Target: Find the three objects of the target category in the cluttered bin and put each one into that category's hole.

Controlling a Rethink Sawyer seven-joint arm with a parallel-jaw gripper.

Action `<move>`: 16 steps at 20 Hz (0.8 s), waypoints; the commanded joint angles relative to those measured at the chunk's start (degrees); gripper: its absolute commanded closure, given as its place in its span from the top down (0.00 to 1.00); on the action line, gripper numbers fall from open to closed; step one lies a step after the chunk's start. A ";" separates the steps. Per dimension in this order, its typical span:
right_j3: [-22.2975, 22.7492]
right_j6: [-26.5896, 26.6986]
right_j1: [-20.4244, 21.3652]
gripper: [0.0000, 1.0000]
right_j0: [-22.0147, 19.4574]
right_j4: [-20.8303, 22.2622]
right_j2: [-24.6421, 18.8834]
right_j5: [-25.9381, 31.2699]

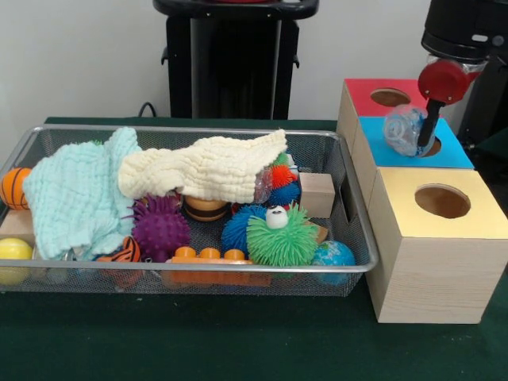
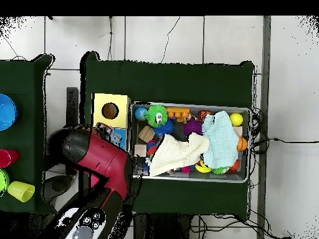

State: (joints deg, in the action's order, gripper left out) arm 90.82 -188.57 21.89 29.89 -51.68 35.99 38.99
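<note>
From the front I see my gripper (image 1: 419,131) pinching a clear plastic bottle (image 1: 405,129) between its fingers over the round blue-top hole (image 1: 432,148), which the red arm (image 2: 99,159) hides overhead.

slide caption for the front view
Sawyer's pincer holds a clear bottle over the blue box's hole, beside the cluttered bin.

Readable text: none in either view.
Bin (image 1: 353,208) and toys: no label, brand or number can be read.
Boxes: plain coloured tops, no writing.
Robot arm (image 2: 99,163): small markings near the base, too blurred to read.
</note>
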 commanded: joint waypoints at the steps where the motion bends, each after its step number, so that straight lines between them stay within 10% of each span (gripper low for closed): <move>1: 5.77 -0.45 1.41 0.00 -3.52 0.40 -10.09 -5.59; 16: 5.50 -5.97 1.91 0.00 -1.55 0.90 -10.85 -3.04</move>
State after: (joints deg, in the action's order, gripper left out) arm 90.83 -188.57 24.28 28.44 -51.37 33.97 37.36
